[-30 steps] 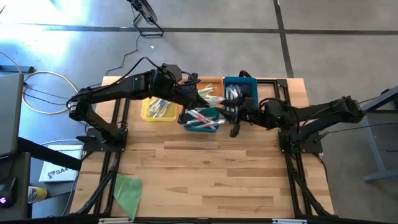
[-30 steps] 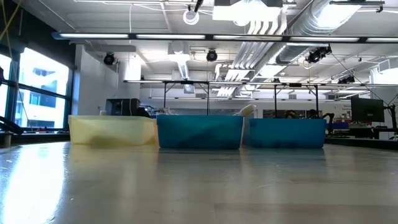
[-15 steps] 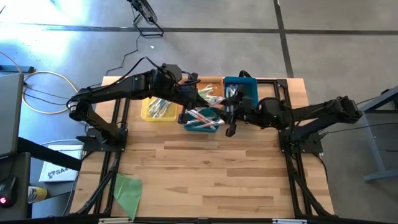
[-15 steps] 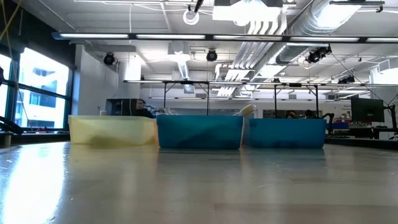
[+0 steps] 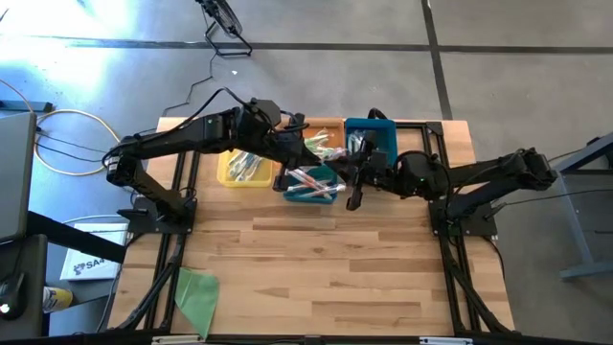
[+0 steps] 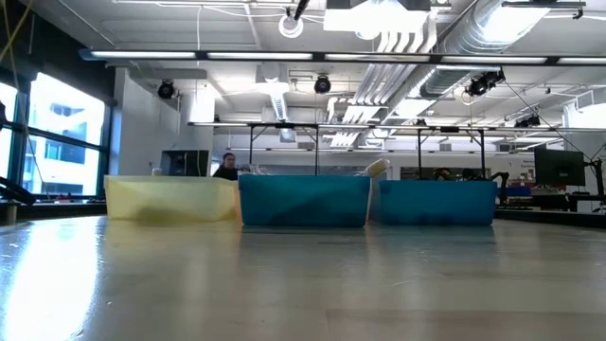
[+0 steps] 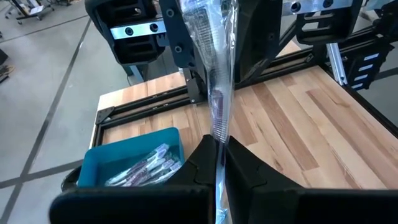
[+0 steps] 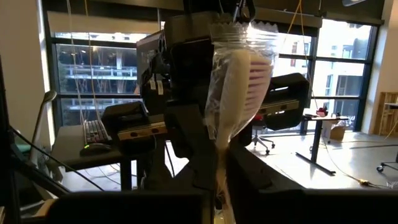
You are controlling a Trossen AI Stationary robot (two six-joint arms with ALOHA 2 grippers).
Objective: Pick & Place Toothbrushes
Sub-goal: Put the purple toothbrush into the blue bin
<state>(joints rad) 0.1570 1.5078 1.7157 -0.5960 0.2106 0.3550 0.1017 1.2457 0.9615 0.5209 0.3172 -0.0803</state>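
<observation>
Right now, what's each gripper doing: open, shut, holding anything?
Left gripper: shut on a wrapped toothbrush.
Right gripper: shut on a wrapped toothbrush with pink bristles.

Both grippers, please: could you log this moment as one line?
left gripper: shut on clear-wrapped toothbrush | right gripper: shut on clear-wrapped pink-bristled toothbrush | both above teal plastic bins

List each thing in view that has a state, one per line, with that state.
Left tool: shut on a clear-wrapped toothbrush.
Right tool: shut on a wrapped pink-bristled toothbrush.
Yellow bin: holding toothbrushes.
Middle teal bin: holding toothbrushes.
Blue bin: holding toothbrushes.
Green sheet: lying flat near the table's front edge.
</observation>
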